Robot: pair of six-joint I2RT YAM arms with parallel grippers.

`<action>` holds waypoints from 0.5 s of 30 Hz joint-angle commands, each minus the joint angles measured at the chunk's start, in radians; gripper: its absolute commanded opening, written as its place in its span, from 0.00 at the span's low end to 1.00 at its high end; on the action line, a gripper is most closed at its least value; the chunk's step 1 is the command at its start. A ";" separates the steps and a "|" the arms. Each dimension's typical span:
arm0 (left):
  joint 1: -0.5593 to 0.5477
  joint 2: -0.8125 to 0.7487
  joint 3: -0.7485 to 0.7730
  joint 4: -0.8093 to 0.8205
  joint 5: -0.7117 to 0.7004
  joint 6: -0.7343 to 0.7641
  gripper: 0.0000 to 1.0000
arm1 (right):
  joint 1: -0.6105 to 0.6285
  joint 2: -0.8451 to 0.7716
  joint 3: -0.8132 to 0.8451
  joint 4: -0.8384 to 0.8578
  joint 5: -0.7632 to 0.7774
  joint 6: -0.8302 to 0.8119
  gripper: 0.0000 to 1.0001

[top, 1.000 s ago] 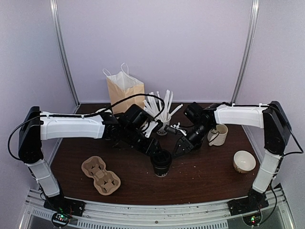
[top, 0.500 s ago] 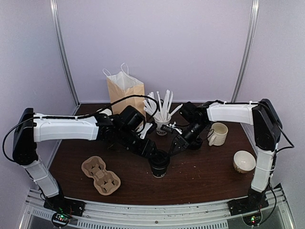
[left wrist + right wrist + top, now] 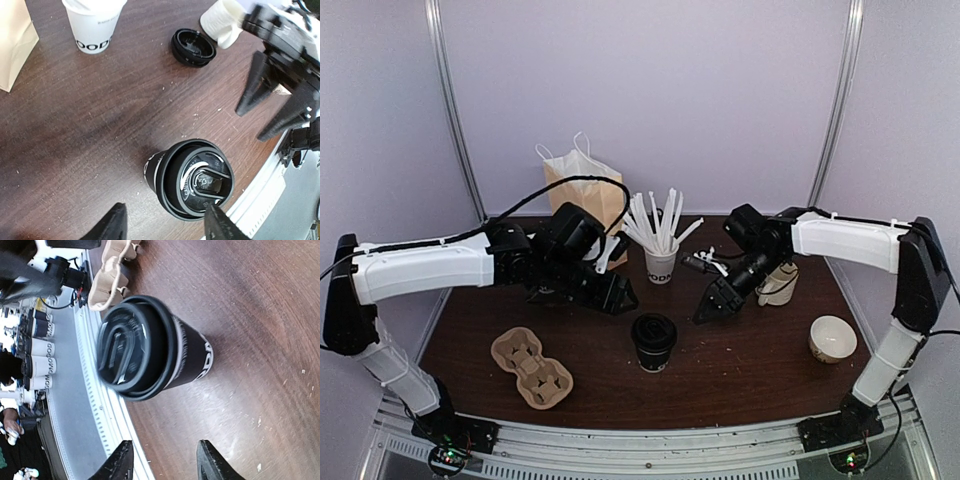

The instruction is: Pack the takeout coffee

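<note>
1. Coffee [image 3: 654, 342] stood upright on the table [image 3: 760, 385], about midway between the left and right edges and nearer the near edge than the far one. Its black lid [image 3: 197, 181] was seated on top.
2. White lettering showed on its dark side in the right wrist view.
3. The left hand [image 3: 618, 298] hung over the table left of the coffee and a little farther back, apart from it. Its fingers [image 3: 114, 225] were spread wide with nothing between them.
4. The right hand [image 3: 706, 310] hung right of the coffee and a little farther back, also apart from it. Its fingers [image 3: 122, 460] were likewise parted wide and held nothing.
5. The coffee sat between the two hands, touched by neither.
6. A cardboard carrier [image 3: 530, 367] lay toward the near-left corner, well left of the coffee, with its pockets facing up.
7. A paper bag [image 3: 582, 190] stood upright at the far edge, left of the middle.
8. A stick cup [image 3: 661, 262] stood just right of the bag and behind the coffee, with white sticks fanning out of it.
9. A spare lid [image 3: 194, 47] lay flat on the table between the stick cup and a mug [image 3: 778, 283], as the left wrist view showed.
10. The mug stood toward the right edge, behind the right hand, partly hidden by the arm.
11. A bowl [image 3: 832, 338] sat by the right edge, toward the near-right corner and well apart from the coffee.
</note>
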 commanded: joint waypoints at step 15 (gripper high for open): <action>0.070 0.037 -0.121 0.208 0.117 -0.095 0.45 | 0.079 0.020 -0.085 0.151 -0.148 0.210 0.48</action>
